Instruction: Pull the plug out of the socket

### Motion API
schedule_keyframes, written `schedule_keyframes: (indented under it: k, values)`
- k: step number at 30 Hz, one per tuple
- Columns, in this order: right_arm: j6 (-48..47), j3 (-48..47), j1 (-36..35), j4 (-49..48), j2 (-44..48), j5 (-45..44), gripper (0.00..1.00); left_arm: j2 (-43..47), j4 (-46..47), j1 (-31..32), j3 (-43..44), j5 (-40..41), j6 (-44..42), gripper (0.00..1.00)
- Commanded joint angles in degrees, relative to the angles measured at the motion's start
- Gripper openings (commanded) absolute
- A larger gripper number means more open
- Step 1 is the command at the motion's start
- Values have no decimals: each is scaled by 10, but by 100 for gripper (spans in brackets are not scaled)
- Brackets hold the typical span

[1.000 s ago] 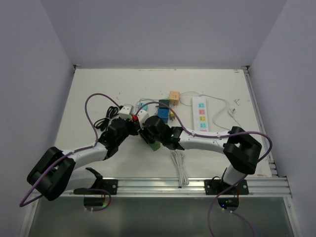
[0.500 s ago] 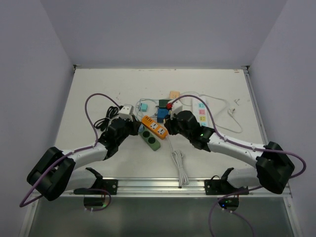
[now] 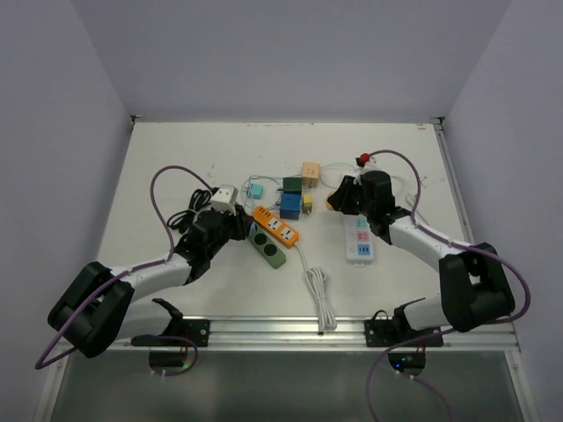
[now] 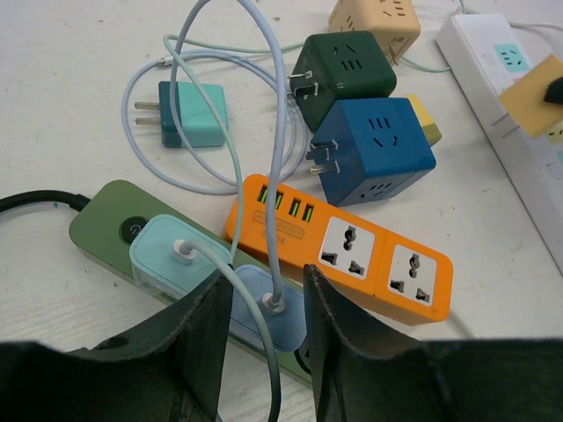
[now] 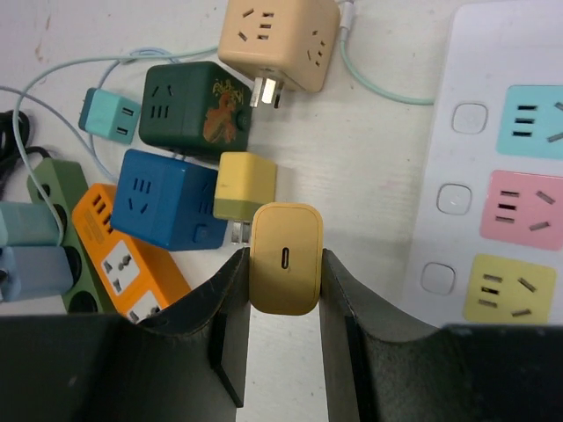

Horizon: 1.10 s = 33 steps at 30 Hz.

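My right gripper (image 5: 283,264) is shut on a mustard-yellow charger plug (image 5: 286,255) and holds it clear of every socket, above the table between the cube adapters and the white power strip (image 5: 501,176). In the top view that plug (image 3: 335,200) sits by the white strip's (image 3: 358,230) left edge. My left gripper (image 4: 264,303) is opening around a light blue plug (image 4: 264,316) seated in the green power strip (image 4: 106,224). A pale teal plug (image 4: 171,259) sits next to it in the same strip. An orange power strip (image 4: 352,251) lies alongside, its sockets empty.
Blue (image 4: 374,149), dark green (image 4: 343,70) and beige (image 4: 374,18) cube adapters and a loose teal charger (image 4: 189,114) lie behind the strips. A small yellow adapter (image 5: 244,185) lies by the blue cube. A white cable bundle (image 3: 318,290) lies near the front rail.
My right gripper has swung from the strips beside the left gripper to the right, carrying the yellow plug over to the white strip. The left arm has stayed in place.
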<state>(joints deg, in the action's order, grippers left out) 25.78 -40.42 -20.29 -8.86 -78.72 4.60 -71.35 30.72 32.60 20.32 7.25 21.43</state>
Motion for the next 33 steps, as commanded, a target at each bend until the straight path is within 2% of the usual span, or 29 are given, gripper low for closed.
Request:
schedule_keyframes:
  k: [1,3,7,15,17,24,30,33]
  values:
    - [65,-45,24,-69,-55,89,16,-11,-67,-6,-6,9,-11,43]
    - [75,-62,33,-92,-79,108,17,-14,-67,-5,-5,5,-11,46]
    - [67,-108,36,-77,-148,114,21,-15,-68,-5,-4,3,-12,51]
    - [72,-132,35,-77,-209,132,36,-21,-71,-6,0,2,-12,55]
    - [73,-138,36,-65,-214,130,45,-21,-72,-6,1,4,-12,55]
    - [62,-149,38,-10,-188,97,63,6,-78,-5,-5,20,-10,59]
    - [47,-142,39,49,-114,48,65,60,-68,-5,-28,30,-12,63]
    - [31,-128,34,39,-81,75,65,82,-69,-5,-34,40,-11,66]
